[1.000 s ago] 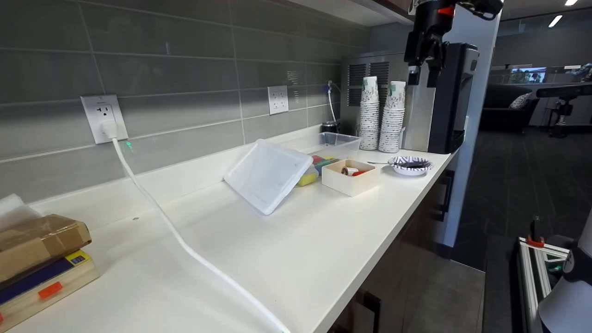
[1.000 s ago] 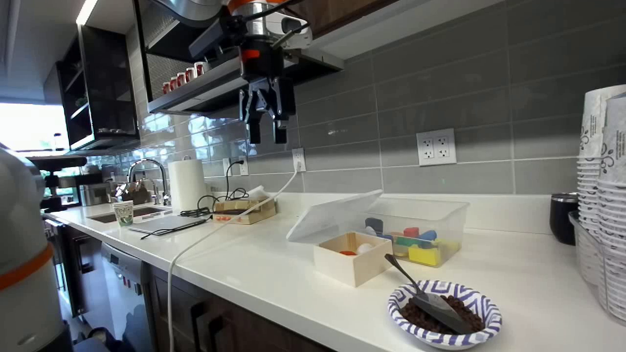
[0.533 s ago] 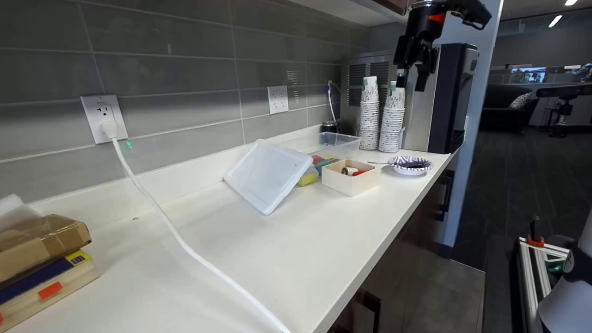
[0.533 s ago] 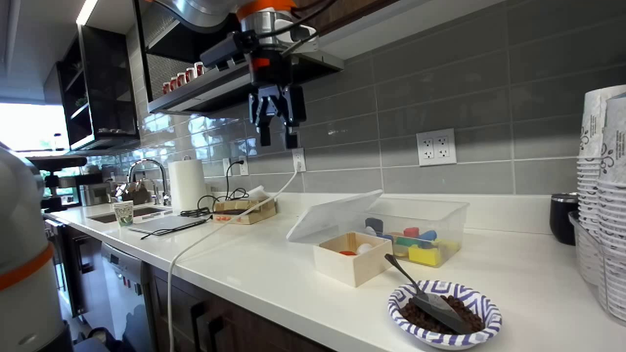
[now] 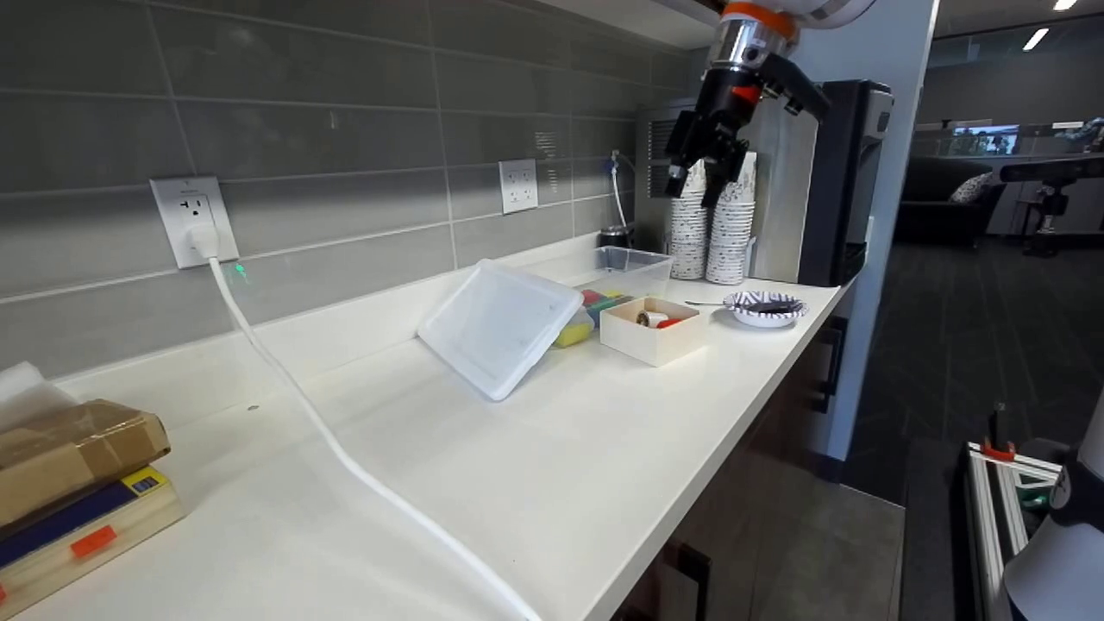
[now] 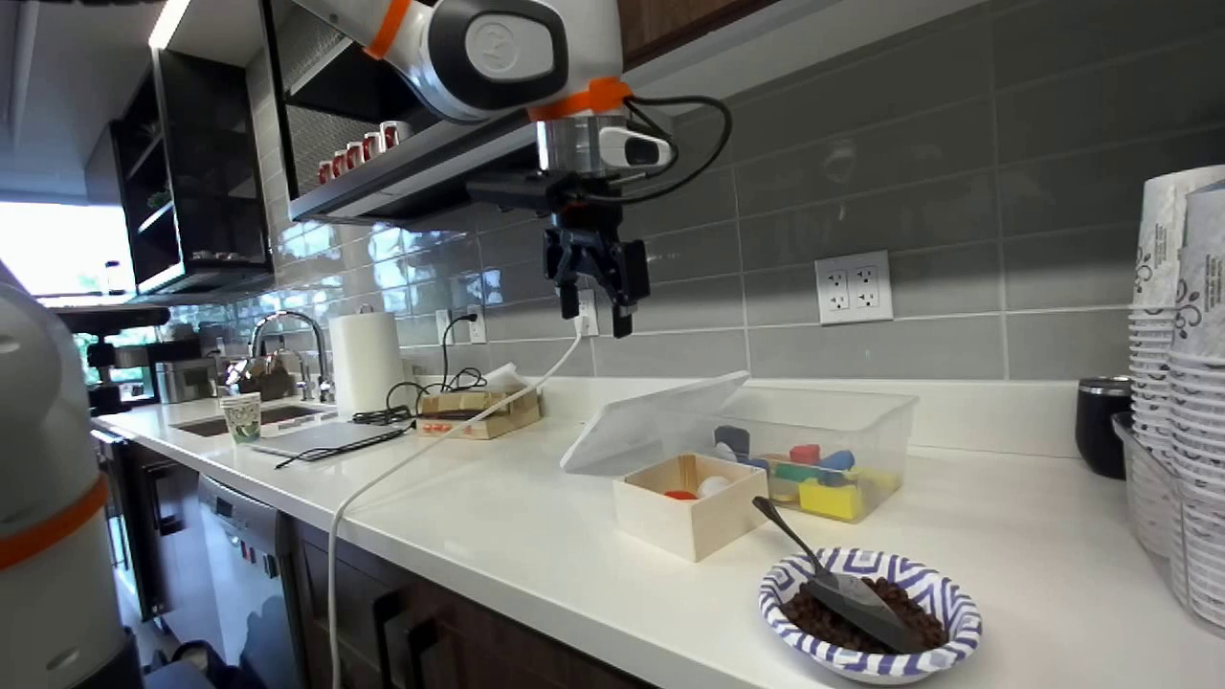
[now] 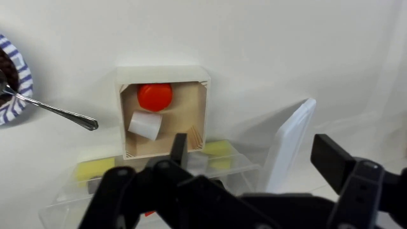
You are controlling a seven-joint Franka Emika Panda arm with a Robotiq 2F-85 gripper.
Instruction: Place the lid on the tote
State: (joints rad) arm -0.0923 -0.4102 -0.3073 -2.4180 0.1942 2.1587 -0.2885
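Note:
The lid (image 5: 504, 328) is a pale translucent panel that stands tilted, its lower edge on the counter and its upper part against the end of the tote (image 5: 636, 274). In an exterior view the lid (image 6: 639, 433) slopes up toward the tote (image 6: 861, 421), which is clear, open at the top and holds colored blocks. My gripper (image 5: 693, 193) is open and empty, well above the counter; it also shows in an exterior view (image 6: 596, 313). In the wrist view the lid (image 7: 287, 143) appears edge-on between the fingers (image 7: 254, 153), lower down. The fingers partly hide the tote (image 7: 244, 168).
A small wooden box (image 6: 660, 512) with red and white items stands in front of the tote. A patterned bowl (image 6: 871, 660) with a utensil is nearby. Stacked cups (image 5: 729, 241), a black tumbler (image 6: 1102, 431), a white cable (image 5: 345, 457) and an overhead shelf (image 6: 431, 163) are around.
My gripper has come down and moved toward the lid and tote, tilting a little. The fingers stay open. The lid, the tote and the other things have not moved.

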